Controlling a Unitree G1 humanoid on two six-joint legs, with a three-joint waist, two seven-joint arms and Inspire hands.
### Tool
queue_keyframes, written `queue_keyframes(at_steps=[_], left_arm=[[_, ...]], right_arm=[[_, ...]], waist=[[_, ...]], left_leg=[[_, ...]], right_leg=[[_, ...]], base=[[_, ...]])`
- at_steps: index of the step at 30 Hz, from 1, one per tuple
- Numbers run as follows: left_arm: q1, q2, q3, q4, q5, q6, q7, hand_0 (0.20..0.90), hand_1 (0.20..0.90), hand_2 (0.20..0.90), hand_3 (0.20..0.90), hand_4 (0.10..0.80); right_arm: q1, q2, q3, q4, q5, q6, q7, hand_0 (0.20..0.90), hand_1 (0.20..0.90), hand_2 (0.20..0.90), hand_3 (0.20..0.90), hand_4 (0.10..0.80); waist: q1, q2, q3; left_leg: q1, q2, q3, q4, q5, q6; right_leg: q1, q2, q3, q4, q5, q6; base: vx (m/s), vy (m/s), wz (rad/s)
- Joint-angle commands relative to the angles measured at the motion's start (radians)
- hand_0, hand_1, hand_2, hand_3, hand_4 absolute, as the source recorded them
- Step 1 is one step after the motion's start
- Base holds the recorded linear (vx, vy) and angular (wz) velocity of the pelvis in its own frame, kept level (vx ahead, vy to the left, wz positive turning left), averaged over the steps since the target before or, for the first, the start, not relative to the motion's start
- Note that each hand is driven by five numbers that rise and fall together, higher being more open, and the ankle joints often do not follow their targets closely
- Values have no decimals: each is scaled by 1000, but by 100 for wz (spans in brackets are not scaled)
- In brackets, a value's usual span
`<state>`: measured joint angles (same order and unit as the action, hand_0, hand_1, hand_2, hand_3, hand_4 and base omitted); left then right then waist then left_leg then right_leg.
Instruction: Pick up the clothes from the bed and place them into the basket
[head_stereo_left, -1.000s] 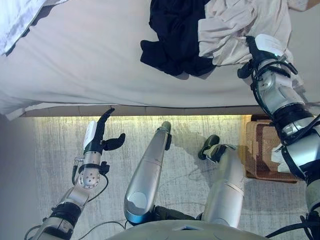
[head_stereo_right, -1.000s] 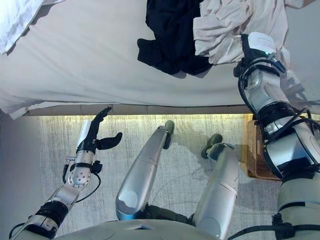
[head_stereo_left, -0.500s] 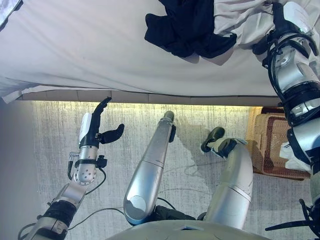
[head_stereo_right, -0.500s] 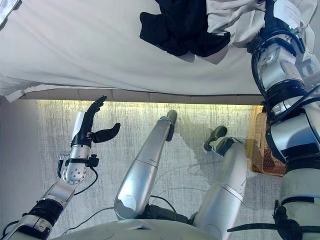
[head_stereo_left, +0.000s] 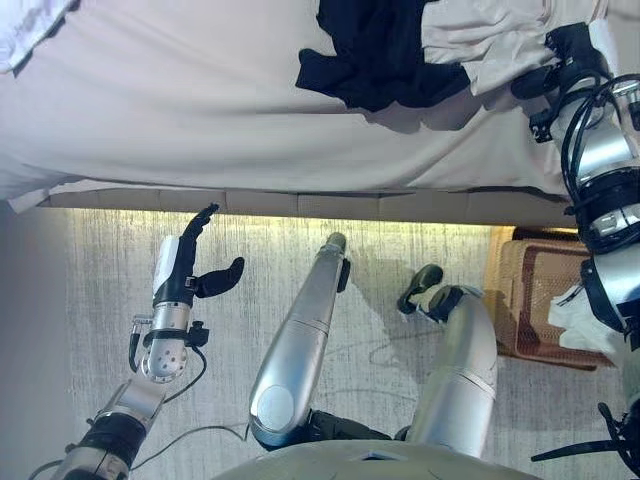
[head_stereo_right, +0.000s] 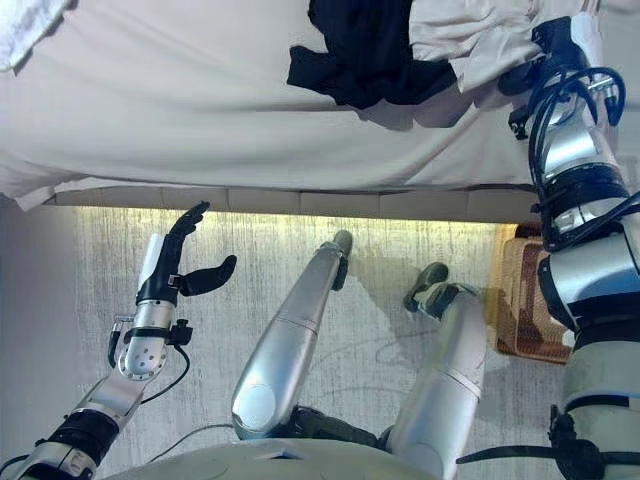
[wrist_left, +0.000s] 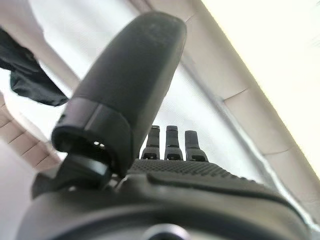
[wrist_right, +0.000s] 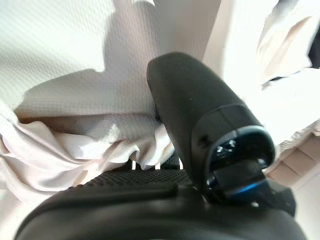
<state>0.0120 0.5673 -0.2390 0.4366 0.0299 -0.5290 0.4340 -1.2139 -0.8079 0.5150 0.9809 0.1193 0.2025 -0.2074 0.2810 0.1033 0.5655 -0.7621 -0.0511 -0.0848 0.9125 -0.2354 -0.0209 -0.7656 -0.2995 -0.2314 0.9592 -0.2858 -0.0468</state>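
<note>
A black garment (head_stereo_left: 375, 55) and a beige garment (head_stereo_left: 490, 40) lie crumpled together at the far right of the bed (head_stereo_left: 200, 110). My right hand (head_stereo_left: 565, 55) is on the bed at the beige garment's right edge. In the right wrist view the beige cloth (wrist_right: 60, 150) is bunched against my right hand (wrist_right: 200, 140), under its thumb. My left hand (head_stereo_left: 185, 270) is open and empty, held over the rug in front of the bed. The left wrist view shows the left hand (wrist_left: 125, 90) with the black garment (wrist_left: 25, 70) far off.
A wicker basket (head_stereo_left: 530, 300) stands on the floor at the right, below the bed's edge, with a white cloth (head_stereo_left: 578, 322) in it. A white cloth (head_stereo_left: 30, 30) lies at the bed's far left. A pale rug (head_stereo_left: 100, 280) covers the floor.
The camera has shifted. My right hand has moved farther onto the bed and to the right along the beige garment. My left hand has hardly moved.
</note>
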Motion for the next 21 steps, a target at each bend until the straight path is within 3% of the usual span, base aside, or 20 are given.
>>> queue_keyframes(at_steps=[1,8,9,20,21], left_arm=[[34,64,56,-61,-9,-68,16,900,900,900,900,800],[23,64,41,-39,13,-57,-3,900,900,900,900,800],[19,63,40,-31,13,-57,-6,900,900,900,900,800],[2,56,25,-7,41,-49,-30,900,900,900,900,800],[6,54,28,-5,47,-48,-32,900,900,900,900,800]], right_arm=[[-64,-101,-65,-11,-2,-80,-5,300,300,300,200,100],[-41,-131,-95,49,22,-86,52,300,300,300,200,100],[-36,-136,-101,57,20,-89,62,300,300,300,200,100],[27,-147,-124,76,51,-95,190,300,300,300,200,100],[42,-146,-123,74,43,-103,203,900,900,900,900,800]], waist=[[3,-1,-45],[0,-40,-80],[-1,-42,-89],[-6,-74,-124],[-6,-78,-127]], left_leg=[[134,-37,66,-81,-32,39],[311,-20,54,-205,-7,27],[321,-16,56,-235,27,29],[430,-1,49,-288,21,23],[442,0,49,-294,15,24]], right_leg=[[192,70,-75,2,-68,-19],[391,75,-91,-146,-43,-18],[406,75,-106,-178,-13,-27],[544,90,-112,-286,2,-32],[559,91,-113,-295,2,-32]], base=[[113,9,-4],[94,16,-7],[41,23,-6],[49,5,-2],[114,-1,0]])
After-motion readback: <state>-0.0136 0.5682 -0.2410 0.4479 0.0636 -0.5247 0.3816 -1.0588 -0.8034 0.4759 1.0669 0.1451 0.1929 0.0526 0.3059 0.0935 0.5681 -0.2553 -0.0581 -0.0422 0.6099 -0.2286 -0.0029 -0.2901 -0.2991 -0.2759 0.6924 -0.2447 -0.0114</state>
